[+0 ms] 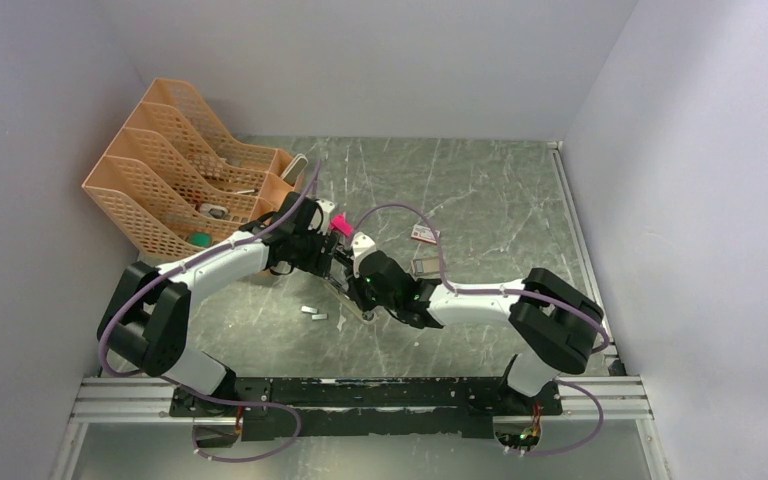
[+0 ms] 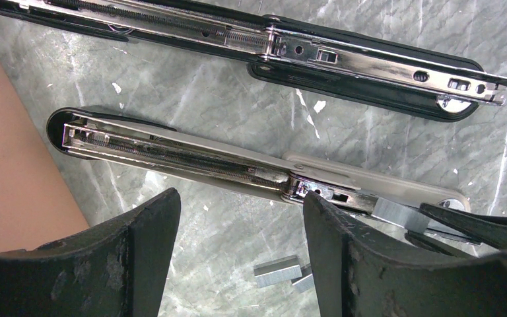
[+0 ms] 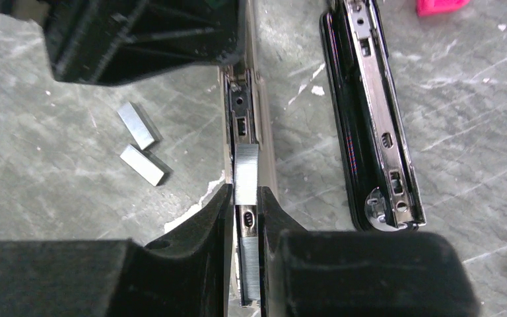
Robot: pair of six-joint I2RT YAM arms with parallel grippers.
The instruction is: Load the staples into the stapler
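Right claw (image 3: 244,210) is clenched on the staples (image 3: 246,173), lined up over the open stapler (image 3: 241,109) on the surface (image 3: 53,198). Left claw (image 2: 239,203) hangs released. Seating the strip and closing the top remain.

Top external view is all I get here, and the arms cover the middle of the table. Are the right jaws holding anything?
Observer: Yes. The right wrist view shows them shut on a staple strip lying lengthwise along the rail of the open stapler.
Operator: And the left jaws?
Observer: Open and empty; the left wrist view shows two loose staple strips on the table between them.
Operator: Anything else under the arms?
Observer: A second stapler, black, opened flat, lies beside the first without touching it.
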